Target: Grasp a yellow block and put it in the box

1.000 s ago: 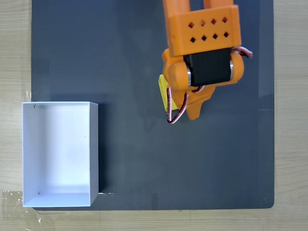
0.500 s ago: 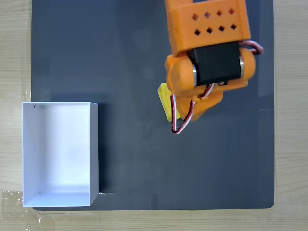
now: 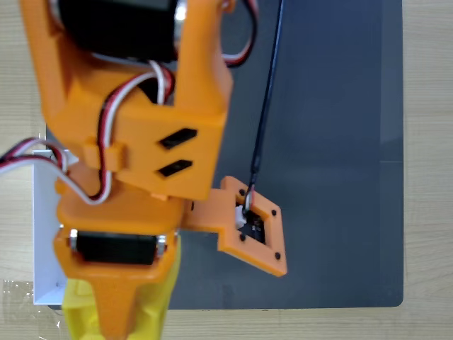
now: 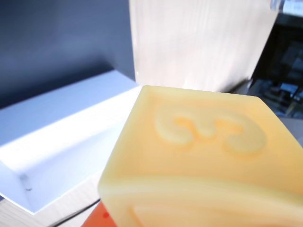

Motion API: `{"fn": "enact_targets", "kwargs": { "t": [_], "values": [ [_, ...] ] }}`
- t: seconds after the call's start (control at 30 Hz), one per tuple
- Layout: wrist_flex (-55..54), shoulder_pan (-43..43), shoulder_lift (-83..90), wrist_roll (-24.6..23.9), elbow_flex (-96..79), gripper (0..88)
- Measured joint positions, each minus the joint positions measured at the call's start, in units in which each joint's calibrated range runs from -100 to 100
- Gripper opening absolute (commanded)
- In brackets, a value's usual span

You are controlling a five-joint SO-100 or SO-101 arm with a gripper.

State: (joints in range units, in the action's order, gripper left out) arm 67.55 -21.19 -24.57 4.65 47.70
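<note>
The yellow block (image 4: 199, 165) is large in the wrist view, a raised figure like a 3 on its upper face. In the fixed view the yellow block (image 3: 79, 320) shows at the bottom left on both sides of the orange finger, with my gripper (image 3: 117, 327) shut on it and lifted close to the camera. The white box (image 3: 44, 244) is mostly hidden under the arm; a strip of its left side shows. In the wrist view the box (image 4: 71, 142) lies open below and to the left of the block.
A dark grey mat (image 3: 333, 106) covers the light wooden table (image 3: 428, 212). The orange arm with its black servos and wires spans the left half of the fixed view. The wrist camera mount (image 3: 255, 234) juts out to the right over the mat.
The arm has swung from the mat's upper right to the left over the box and risen toward the camera, carrying the yellow block with it.
</note>
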Motion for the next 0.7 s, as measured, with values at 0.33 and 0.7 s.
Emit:
{"fn": "enact_targets", "kwargs": {
  "t": [0.33, 0.7],
  "values": [
    [-3.6, -11.6, -4.6, 0.0, 0.9, 22.1],
    [-3.7, -11.2, -14.1, 0.0, 0.9, 22.1]
  ]
}}
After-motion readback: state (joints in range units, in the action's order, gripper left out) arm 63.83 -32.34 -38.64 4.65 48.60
